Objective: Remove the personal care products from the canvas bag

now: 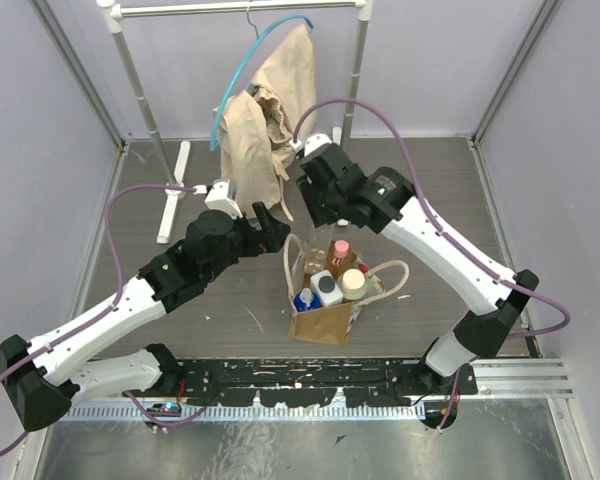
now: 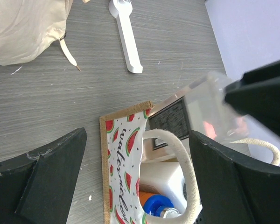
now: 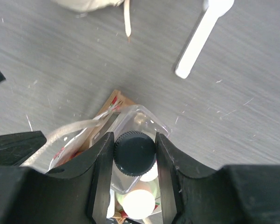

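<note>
The canvas bag (image 1: 320, 322) stands upright mid-table with its cream rope handles spread. Inside it I see an amber bottle with a pink cap (image 1: 340, 254), a white bottle (image 1: 327, 288), a cream cap (image 1: 353, 284) and a blue cap (image 1: 305, 298). My right gripper (image 3: 134, 153) is shut on the dark cap of the clear bottle (image 3: 141, 119) and holds it just above the bag's far corner. My left gripper (image 2: 137, 140) is open and empty over the bag's watermelon-print wall (image 2: 123, 154), with one rope handle (image 2: 179, 156) between its fingers. The clear bottle also shows in the left wrist view (image 2: 207, 109).
A clothes rack with a beige garment (image 1: 265, 120) on a hanger stands behind the bag. One white foot (image 1: 172, 190) lies on the table at back left and the other shows in the wrist views (image 2: 126, 37) (image 3: 196, 42). Walls close in both sides.
</note>
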Motion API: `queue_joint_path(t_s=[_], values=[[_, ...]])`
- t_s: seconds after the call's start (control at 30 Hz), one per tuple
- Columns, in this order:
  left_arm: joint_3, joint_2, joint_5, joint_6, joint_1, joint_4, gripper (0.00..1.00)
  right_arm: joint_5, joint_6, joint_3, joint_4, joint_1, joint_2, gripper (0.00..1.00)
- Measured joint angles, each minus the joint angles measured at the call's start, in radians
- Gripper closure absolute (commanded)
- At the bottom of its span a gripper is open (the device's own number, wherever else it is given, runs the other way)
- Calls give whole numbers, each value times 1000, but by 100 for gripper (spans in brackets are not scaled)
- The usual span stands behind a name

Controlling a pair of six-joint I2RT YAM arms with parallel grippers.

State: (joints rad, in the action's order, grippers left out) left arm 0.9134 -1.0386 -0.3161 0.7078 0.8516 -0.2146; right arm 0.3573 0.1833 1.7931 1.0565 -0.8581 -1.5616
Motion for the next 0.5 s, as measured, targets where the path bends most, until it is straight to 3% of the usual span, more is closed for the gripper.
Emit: queue_joint_path(t_s=[0.27, 0.5], values=[[0, 0, 0, 0, 0, -1, 2, 27, -60, 266, -23, 135, -14, 98], [0, 0, 0, 3, 0, -3, 2, -24, -74, 253, -60, 256, -21, 92]])
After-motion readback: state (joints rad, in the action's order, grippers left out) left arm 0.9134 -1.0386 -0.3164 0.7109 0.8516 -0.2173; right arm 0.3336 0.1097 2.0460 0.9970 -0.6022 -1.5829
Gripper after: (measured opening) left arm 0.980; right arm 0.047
